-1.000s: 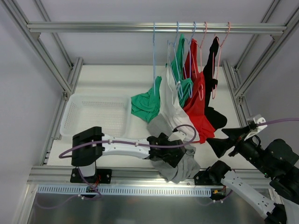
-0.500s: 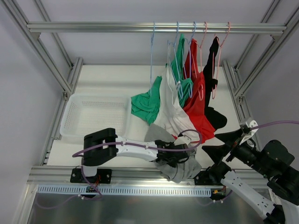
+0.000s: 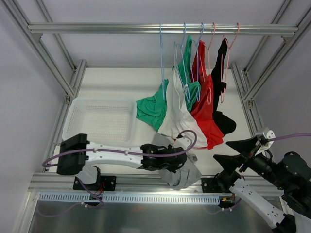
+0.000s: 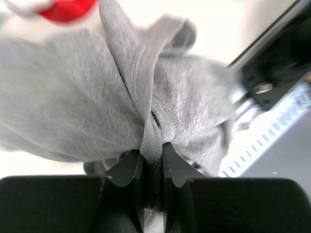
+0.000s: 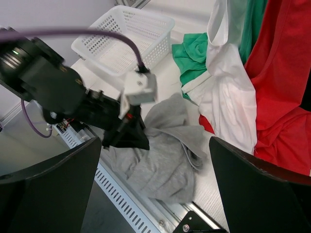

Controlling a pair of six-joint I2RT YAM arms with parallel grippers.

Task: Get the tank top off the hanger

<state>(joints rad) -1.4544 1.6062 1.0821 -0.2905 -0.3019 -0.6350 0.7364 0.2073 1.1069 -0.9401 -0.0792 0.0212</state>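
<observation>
My left jaws pinch shut on a bunched fold of the grey top [image 4: 73, 107], heaped at the worktop's [image 3: 121, 82] 6 o'clock edge, seemingly free of the hangers [image 3: 162, 53]. My right jaws gape, empty. Best: hold firm, lift it up and back-left toward the basket.

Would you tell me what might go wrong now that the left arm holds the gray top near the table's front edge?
The left fingers pinch only a thin fold of the gray top, so it may slip out. The top bunches by the front rail and could snag there. The white top hangs close and might get dragged along.
</observation>
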